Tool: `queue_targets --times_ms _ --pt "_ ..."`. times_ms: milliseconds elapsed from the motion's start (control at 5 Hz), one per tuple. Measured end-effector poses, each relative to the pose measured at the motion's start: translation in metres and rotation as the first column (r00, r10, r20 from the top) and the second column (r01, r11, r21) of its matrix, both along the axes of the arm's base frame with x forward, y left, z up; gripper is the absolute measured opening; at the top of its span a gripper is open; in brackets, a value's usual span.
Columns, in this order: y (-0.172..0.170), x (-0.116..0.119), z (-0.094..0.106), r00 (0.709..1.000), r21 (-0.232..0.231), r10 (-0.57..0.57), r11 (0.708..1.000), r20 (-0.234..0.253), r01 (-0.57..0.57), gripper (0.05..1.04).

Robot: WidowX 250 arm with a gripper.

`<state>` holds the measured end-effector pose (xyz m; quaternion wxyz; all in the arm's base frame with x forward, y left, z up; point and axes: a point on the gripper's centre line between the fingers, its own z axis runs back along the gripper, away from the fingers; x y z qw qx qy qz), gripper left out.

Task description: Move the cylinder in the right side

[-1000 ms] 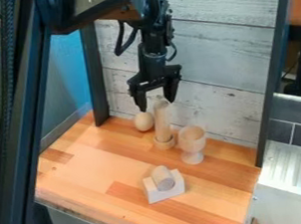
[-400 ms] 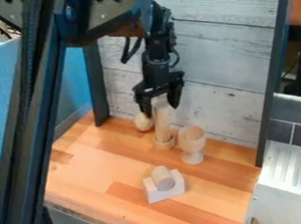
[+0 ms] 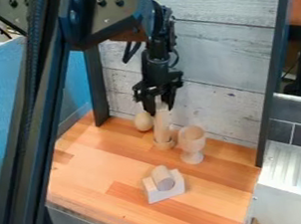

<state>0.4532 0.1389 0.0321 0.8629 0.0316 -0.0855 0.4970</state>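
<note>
Nearest you, a short cylinder (image 3: 163, 178) lies in the notched pale block (image 3: 166, 193), with the wooden goblet (image 3: 192, 141) beyond. Just past that, your tall, plain, pale-wood cylinder (image 3: 162, 127) stands upright in a small round cup (image 3: 164, 144), its top clamped by your gripper (image 3: 160, 111).

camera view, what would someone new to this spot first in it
Probably the big black arm coming in from the top, its hand closed around the top of a tall, upright wooden cylinder near the back of the wooden counter. Next, likely, the wooden goblet just right of that cylinder, and nearer the front, the pale notched block with a short cylinder resting in it.
</note>
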Motion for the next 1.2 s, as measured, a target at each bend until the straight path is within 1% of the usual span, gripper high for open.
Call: queue_targets --times_ms 200,400,600,800,1000,1200 --pt "-0.004 -0.002 0.001 1.000 -0.042 -0.015 0.999 -0.006 0.015 0.550" --pt "0.001 -0.011 0.035 0.999 -0.083 -0.012 0.996 0.050 0.016 0.550" --pt "-0.001 -0.025 0.056 0.996 -0.095 -0.040 0.994 0.081 0.048 0.550" --pt "-0.012 -0.044 0.067 0.988 -0.096 -0.111 0.988 0.105 0.121 0.550" --pt "-0.029 -0.066 0.078 0.974 -0.094 -0.189 0.975 0.127 0.201 0.550" --pt "-0.044 -0.081 0.081 0.962 -0.100 -0.238 0.962 0.134 0.252 0.550"
